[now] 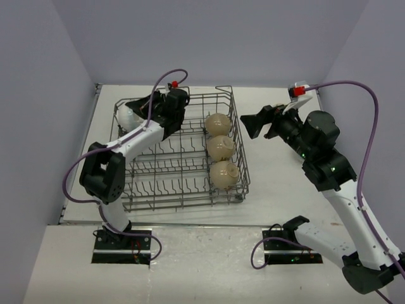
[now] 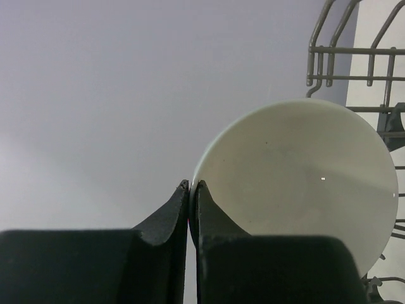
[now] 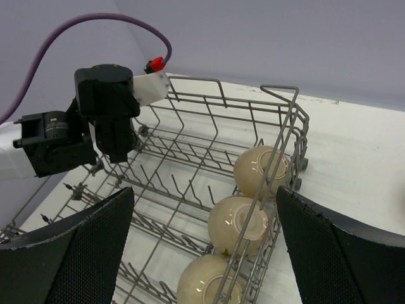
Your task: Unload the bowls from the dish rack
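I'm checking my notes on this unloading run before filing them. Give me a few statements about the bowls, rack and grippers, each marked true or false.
1. Three beige bowls stand in a row along the right side of the rack. True.
2. The left gripper is open and empty. False: it is shut on the rim of a white bowl.
3. The right gripper holds a beige bowl. False: its jaws stand wide open with nothing between them, just outside the rack's right side.
4. The white bowl is near the rack's far left corner. True.
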### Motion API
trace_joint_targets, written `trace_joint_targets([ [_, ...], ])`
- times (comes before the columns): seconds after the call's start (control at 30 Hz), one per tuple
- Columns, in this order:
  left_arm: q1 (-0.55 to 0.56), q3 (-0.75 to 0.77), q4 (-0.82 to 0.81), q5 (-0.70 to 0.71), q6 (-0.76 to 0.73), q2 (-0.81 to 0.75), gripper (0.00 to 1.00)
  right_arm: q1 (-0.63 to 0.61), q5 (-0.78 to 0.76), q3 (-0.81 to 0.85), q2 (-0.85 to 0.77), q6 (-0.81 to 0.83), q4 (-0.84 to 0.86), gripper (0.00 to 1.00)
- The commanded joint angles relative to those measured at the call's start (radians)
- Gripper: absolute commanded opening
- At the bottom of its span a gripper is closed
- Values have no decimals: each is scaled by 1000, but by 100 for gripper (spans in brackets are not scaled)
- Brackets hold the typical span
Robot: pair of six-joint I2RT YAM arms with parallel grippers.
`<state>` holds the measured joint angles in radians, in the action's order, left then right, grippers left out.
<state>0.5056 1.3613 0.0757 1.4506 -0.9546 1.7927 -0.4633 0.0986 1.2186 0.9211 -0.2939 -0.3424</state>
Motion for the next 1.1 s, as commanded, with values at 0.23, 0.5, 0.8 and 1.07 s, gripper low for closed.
trace_joint_targets([
  [0.23, 16, 160, -226, 159, -165, -108, 0, 22, 64, 4, 39, -11, 43, 92],
  [0.5, 97, 107, -540, 157, -197, -220, 0, 51, 164, 74, 64, -95, 13, 94],
  [0.8, 254, 102, -1305, 220, -569, -132, 0, 78, 211, 315, 234, -131, -121, 95],
  [1.07, 356, 386, -1677, 240, -954, 30, 0, 77, 371, 364, 360, -169, -81, 92],
])
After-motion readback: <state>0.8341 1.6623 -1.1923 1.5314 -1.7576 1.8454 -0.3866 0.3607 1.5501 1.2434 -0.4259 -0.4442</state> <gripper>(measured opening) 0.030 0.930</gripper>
